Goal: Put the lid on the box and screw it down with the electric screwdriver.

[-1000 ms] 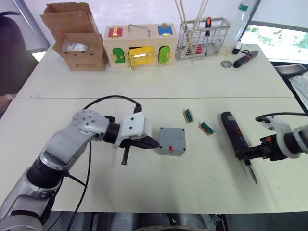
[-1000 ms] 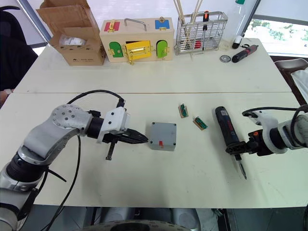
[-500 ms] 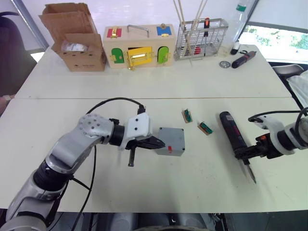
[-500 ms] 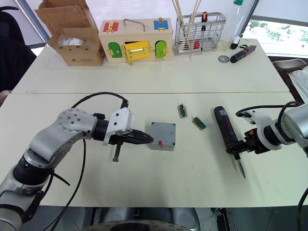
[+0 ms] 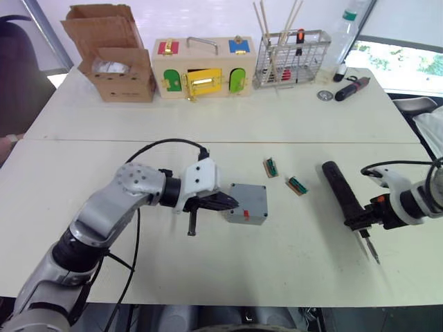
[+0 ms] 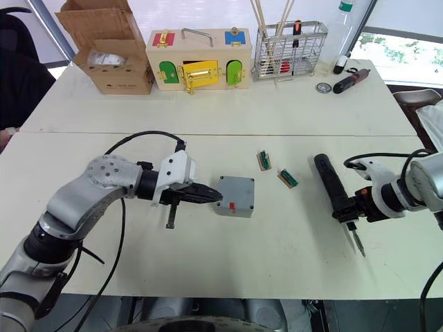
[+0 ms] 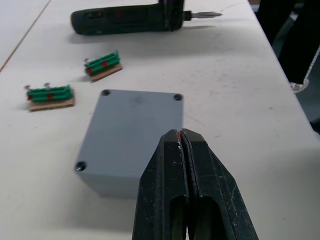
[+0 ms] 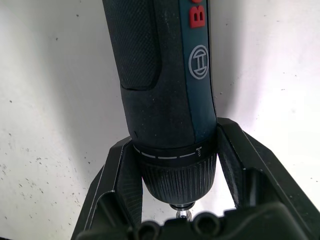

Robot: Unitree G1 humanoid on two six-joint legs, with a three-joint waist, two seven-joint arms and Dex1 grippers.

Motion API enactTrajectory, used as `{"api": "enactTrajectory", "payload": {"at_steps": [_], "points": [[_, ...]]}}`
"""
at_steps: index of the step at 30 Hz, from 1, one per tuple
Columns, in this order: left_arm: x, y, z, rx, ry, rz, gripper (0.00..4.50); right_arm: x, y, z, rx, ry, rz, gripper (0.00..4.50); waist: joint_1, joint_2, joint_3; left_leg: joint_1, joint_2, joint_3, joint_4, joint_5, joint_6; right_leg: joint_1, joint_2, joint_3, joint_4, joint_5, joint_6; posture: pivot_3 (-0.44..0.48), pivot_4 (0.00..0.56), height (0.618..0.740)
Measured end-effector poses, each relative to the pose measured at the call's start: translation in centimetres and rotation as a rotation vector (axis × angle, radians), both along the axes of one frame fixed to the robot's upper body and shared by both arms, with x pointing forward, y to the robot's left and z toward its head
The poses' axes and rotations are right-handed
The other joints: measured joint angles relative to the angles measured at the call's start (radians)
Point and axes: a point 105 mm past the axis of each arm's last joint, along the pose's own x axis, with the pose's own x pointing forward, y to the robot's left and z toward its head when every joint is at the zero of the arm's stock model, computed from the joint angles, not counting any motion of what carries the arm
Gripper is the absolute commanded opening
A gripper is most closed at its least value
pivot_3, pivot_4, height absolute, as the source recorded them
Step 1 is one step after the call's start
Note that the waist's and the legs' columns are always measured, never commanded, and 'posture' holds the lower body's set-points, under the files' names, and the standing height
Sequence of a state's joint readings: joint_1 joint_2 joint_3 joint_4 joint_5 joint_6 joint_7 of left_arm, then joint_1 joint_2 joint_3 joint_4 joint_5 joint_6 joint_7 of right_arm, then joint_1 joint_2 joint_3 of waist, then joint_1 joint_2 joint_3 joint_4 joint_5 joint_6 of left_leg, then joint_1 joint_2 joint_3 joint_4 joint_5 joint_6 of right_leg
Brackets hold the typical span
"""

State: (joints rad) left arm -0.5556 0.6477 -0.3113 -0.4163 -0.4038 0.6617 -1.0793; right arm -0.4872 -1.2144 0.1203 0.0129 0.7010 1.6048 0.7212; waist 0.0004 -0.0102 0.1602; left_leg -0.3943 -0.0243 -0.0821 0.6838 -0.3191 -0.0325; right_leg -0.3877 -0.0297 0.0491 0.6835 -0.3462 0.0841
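right gripper (image 5: pixel 361 223) clamps the electric screwdriver (image 5: pixel 340 191) near its bit; closed left gripper (image 5: pixel 232 203) hangs just above and beside the box (image 5: pixel 249 201).

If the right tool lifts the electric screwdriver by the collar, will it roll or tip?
The electric screwdriver is round, so probably rolls if released. The right tool grips near the bit; the long handle likely droops.
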Motion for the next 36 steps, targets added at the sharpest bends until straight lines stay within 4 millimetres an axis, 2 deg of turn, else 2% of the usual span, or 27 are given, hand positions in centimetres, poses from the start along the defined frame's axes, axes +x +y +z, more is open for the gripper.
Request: {"api": "enactTrajectory", "payload": {"at_steps": [4, 12, 19, 22, 24, 25, 28, 29, 30, 32, 36], "points": [[0.4, -0.5, 0.6, -0.010, -0.014, -0.029, 0.00, -0.3, 0.2, -0.3, -0.033, -0.045, 0.011, 1.78, 0.009, -0.003, -0.002, 0.001, 0.000, 0.000, 0.000, 0.000, 0.000, 0.000, 0.001, 0.000, 0.000, 0.000, 0.000, 0.000, 0.150, 0.740], [0.2, -0.6, 0.2, -0.005, 0.006, -0.040, 0.00, -0.3, 0.3, -0.4, -0.092, -0.081, 0.031, 1.78, 0.010, -0.007, -0.004, 0.002, 0.000, 0.000, 0.000, 0.000, 0.000, 0.001, 0.000, 0.000, 0.000, 0.000, 0.000, 0.000, 0.150, 0.740], [0.1, -0.6, -0.2, -0.012, 0.020, -0.030, 0.00, 0.0, 0.0, -0.2, -0.038, -0.076, -0.018, 1.78, 0.009, -0.006, -0.004, 0.002, 0.000, 0.001, 0.000, 0.000, 0.000, 0.001, 0.000, 0.001, 0.001, 0.000, 0.000, 0.000, 0.150, 0.740], [0.1, -0.6, -0.2, -0.016, 0.021, -0.030, 0.00, 1.2, -0.3, 0.7, 0.018, -0.113, -0.085, 1.78, 0.006, -0.002, -0.001, 0.001, 0.000, 0.003, 0.000, 0.000, 0.000, 0.000, 0.000, 0.002, 0.001, 0.000, 0.000, 0.000, 0.150, 0.740], [0.2, -0.7, -0.3, -0.019, 0.028, -0.029, 0.00, 3.3, -0.8, 3.4, 0.099, -0.222, -0.170, 1.78, 0.004, 0.008, 0.003, 0.000, -0.001, 0.006, 0.000, 0.000, 0.000, -0.003, 0.000, 0.004, 0.002, 0.000, 0.000, 0.000, 0.150, 0.740], [0.3, -0.7, -0.3, -0.021, 0.031, -0.029, 0.00, 4.3, -1.2, 5.5, 0.145, -0.300, -0.215, 1.78, 0.005, 0.011, 0.004, -0.001, -0.001, 0.006, 0.000, 0.000, 0.000, -0.005, 0.000, 0.004, 0.003, 0.000, 0.000, 0.000, 0.150, 0.740], [0.6, -0.7, 0.0, -0.024, 0.034, -0.032, 0.00, 5.7, -2.0, 11.8, 0.273, -0.543, -0.297, 1.78, 0.010, 0.012, 0.004, -0.005, 0.002, 0.004, -0.002, 0.001, -0.001, -0.009, 0.003, 0.002, 0.003, 0.000, 0.000, 0.000, 0.150, 0.740], [0.7, -0.6, 0.0, -0.027, 0.044, -0.029, 0.00, 5.9, -2.0, 13.3, 0.318, -0.616, -0.309, 1.78, 0.012, 0.012, 0.004, -0.006, 0.002, 0.003, -0.002, 0.001, -0.002, -0.009, 0.003, 0.001, 0.002, 0.000, 0.000, 0.000, 0.150, 0.740], [0.8, -0.4, -0.1, -0.031, 0.054, -0.026, 0.00, 6.2, -1.8, 14.2, 0.363, -0.667, -0.315, 1.78, 0.011, 0.012, 0.003, -0.007, 0.003, 0.003, -0.002, 0.001, -0.002, -0.010, 0.003, 0.001, 0.002, 0.000, 0.000, 0.000, 0.150, 0.740], [1.2, -0.2, 0.1, -0.047, 0.082, -0.019, 0.00, 6.8, -0.1, 15.7, 0.493, -0.814, -0.289, 1.78, 0.007, 0.012, 0.003, -0.010, 0.002, 0.005, 0.000, 0.002, -0.004, -0.012, 0.003, 0.002, 0.004, 0.000, 0.000, 0.000, 0.150, 0.740], [2.4, 0.3, 1.3, -0.096, 0.110, 0.010, 0.00, 6.7, 4.4, 17.5, 0.662, -1.164, -0.208, 1.78, 0.001, 0.013, 0.003, -0.012, 0.001, 0.005, 0.001, 0.003, -0.005, -0.017, 0.002, 0.002, 0.010, 0.000, 0.000, 0.000, 0.150, 0.740]]}}
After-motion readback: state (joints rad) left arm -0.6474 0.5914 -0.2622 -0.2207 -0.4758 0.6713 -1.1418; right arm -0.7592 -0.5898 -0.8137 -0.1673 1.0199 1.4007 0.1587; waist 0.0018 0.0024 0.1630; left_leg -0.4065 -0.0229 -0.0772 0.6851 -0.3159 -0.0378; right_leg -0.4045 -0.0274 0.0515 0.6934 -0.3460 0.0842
